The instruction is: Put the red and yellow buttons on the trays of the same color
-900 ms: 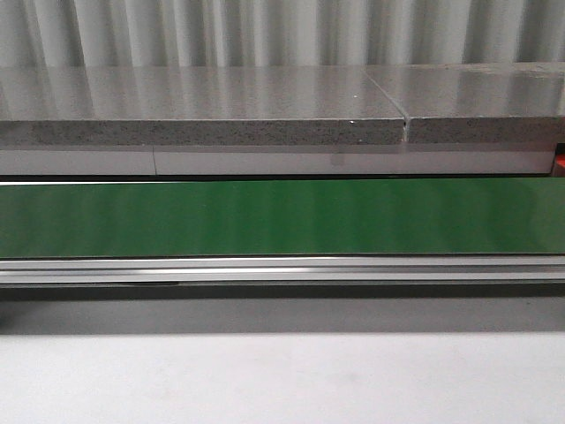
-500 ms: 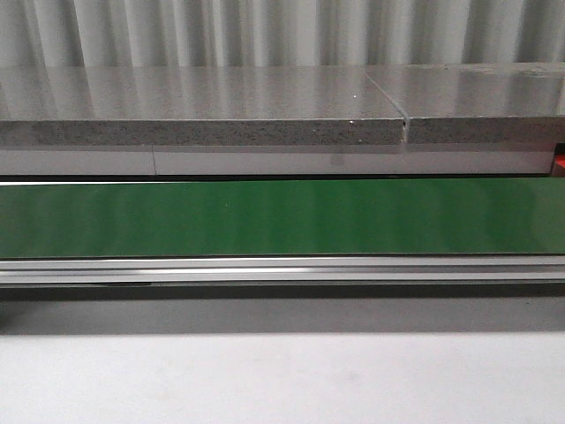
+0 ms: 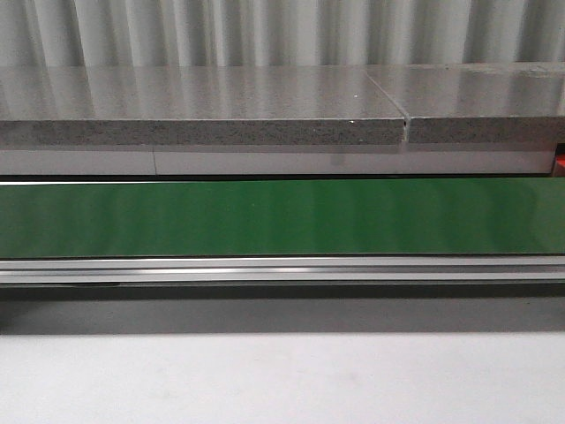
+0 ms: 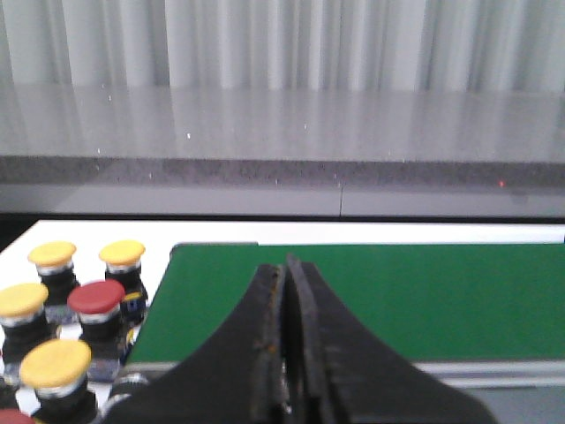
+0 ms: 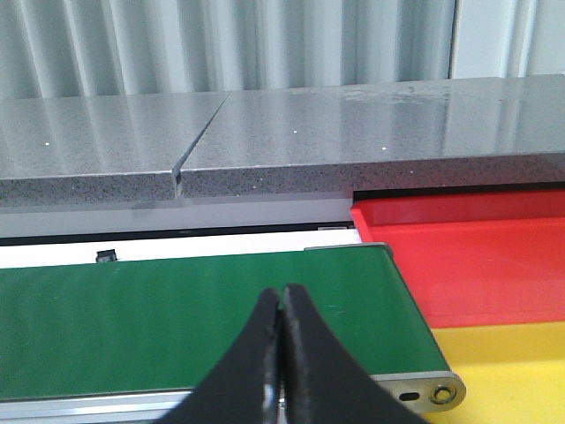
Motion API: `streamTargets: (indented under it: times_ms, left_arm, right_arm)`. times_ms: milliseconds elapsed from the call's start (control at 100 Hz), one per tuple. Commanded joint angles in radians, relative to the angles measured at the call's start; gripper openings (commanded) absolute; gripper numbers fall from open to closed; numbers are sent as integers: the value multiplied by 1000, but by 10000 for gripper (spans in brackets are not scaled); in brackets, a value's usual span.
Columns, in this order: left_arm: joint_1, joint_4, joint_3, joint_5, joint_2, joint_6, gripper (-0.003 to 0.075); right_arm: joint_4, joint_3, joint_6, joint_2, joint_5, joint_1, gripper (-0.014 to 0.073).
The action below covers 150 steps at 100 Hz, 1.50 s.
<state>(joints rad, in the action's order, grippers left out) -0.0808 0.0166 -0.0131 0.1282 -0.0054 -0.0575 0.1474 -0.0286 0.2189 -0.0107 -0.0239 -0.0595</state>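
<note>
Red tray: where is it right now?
The right wrist view shows the red tray best: it sits just past the green belt end, between the grey ledge and yellow tray.

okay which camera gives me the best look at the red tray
The right wrist view: the red tray sits past the green belt's end, with the yellow tray beside it. The front view catches only a red sliver at its right edge; the left wrist view shows none of it.

My left gripper [image 4: 288,353] is closed, black fingers pressed flat together with nothing between. My right gripper [image 5: 282,353] is closed too, tips meeting, empty.
</note>
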Motion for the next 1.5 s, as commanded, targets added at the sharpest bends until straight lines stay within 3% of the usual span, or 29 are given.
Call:
streamTargets:
  times_ms: [0,390,750,930,1220,1340,1490]
  left_arm:
    - [-1,-1,-73,42,-31,-4,-20]
    - [-1,-9,-475,418,190,-4,-20]
    - [-1,-28,-622,395,434,-4,-20]
    - [-1,-28,-633,314,507,-4,-20]
    - [18,-3,-734,338,677,-4,-13]
    - [43,1,-783,320,753,-4,108]
    - [72,24,-822,303,835,-4,375]
  right_arm:
    - [8,19,-7,-18,79,-6,-66]
    - [8,19,-7,-18,79,-6,-66]
    - [8,19,-7,-18,79,-6,-66]
    - [8,19,-7,-18,79,-6,-66]
    - [8,19,-7,-18,79,-6,-66]
    - [8,19,-7,-18,79,-6,-66]
    - [8,19,-7,-18,79,-6,-66]
